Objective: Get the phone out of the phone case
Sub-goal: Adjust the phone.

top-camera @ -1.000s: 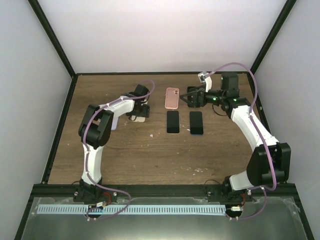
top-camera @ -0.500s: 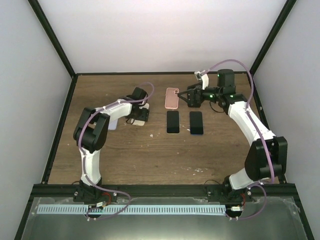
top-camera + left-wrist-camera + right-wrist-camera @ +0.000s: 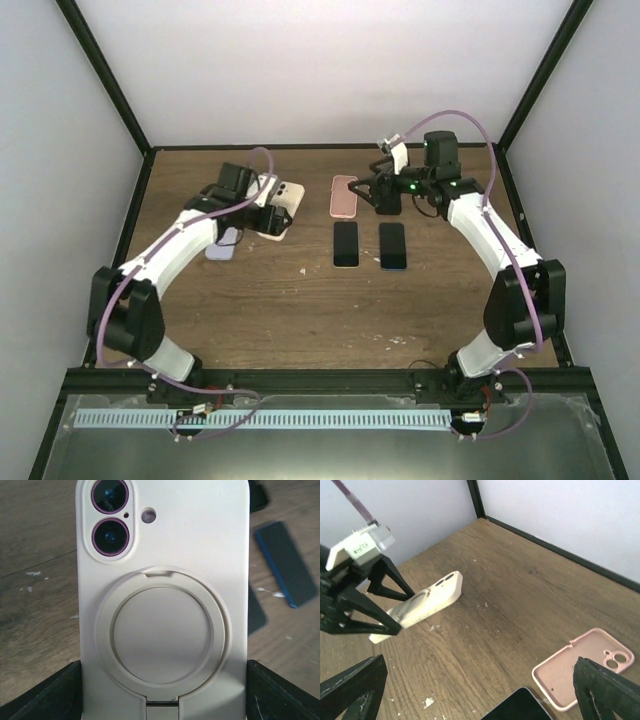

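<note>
Lying side by side at the centre of the top view, a bare black slab phone (image 3: 345, 244) and a blue-edged phone (image 3: 392, 246) look already freed; a lilac soft case (image 3: 222, 245) sits left of them. Just beyond, the left gripper (image 3: 268, 222) clamps the cream silicone-cased phone (image 3: 285, 200) by its long edges, tilted off the wooden table (image 3: 300, 310), ringed back exposed, likely so the other arm can peel it. Farthest, the right gripper (image 3: 372, 195) hangs with jaws spread wide beside an empty pink case (image 3: 344, 197).

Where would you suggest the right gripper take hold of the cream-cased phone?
Grip the cream-cased phone across its long edges at the camera end, coming from the right: the left gripper clamps the other end, leaving this one free.
</note>
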Action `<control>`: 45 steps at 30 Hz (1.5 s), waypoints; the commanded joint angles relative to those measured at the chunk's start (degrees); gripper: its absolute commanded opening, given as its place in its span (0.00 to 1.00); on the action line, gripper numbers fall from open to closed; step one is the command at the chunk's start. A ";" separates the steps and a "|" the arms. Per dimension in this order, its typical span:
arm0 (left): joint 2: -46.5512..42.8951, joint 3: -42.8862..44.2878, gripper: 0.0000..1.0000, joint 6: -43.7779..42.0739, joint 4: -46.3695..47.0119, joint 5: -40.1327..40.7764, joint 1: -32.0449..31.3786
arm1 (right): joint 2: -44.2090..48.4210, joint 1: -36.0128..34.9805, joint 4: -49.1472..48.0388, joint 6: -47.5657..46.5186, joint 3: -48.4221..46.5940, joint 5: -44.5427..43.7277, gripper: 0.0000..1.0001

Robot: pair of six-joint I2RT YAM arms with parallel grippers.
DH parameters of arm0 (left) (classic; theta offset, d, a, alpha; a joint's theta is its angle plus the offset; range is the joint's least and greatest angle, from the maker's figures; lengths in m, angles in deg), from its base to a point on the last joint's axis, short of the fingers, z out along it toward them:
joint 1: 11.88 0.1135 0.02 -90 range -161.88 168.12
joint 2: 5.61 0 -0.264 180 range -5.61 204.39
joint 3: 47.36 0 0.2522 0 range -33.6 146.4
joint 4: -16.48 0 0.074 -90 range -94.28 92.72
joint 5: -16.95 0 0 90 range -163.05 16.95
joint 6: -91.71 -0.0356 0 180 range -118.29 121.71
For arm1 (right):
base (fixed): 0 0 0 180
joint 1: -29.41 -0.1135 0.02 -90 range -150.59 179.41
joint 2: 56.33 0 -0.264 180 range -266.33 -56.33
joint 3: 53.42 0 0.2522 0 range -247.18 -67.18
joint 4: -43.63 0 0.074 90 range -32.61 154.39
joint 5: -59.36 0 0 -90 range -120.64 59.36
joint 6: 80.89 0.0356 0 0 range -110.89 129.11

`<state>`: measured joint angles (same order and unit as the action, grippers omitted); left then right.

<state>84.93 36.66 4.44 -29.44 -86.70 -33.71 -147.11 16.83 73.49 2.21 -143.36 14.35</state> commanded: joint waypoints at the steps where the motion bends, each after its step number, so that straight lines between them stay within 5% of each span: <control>1: -8.41 -2.05 0.27 -6.03 3.00 -18.37 2.40 | 4.49 -0.68 -4.07 -13.42 0.79 5.38 1.00; 13: -19.21 -6.21 0.27 -19.77 -4.89 -44.96 3.53 | 4.75 -2.58 30.30 -69.55 -12.91 11.22 0.97; 19: -20.00 -5.14 0.27 -26.08 -12.58 -54.81 2.95 | 6.77 -8.48 40.04 -82.17 -17.46 8.75 0.90; 25: -21.41 -5.09 0.26 -27.72 -14.80 -54.98 -1.66 | 9.08 -18.74 44.27 -86.76 -17.62 4.50 0.81; 40: -20.65 -2.14 0.27 -32.43 -21.51 -55.68 -3.93 | 17.00 -27.31 39.17 -93.86 -6.20 -4.94 0.19; 45: -21.57 -1.57 0.39 -32.61 -22.24 -51.52 -3.93 | 17.09 -27.41 38.02 -92.26 -6.72 -4.82 0.05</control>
<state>64.65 32.05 -25.97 -52.65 -138.59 -37.79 -130.72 -9.94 112.42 -90.68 -149.55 9.98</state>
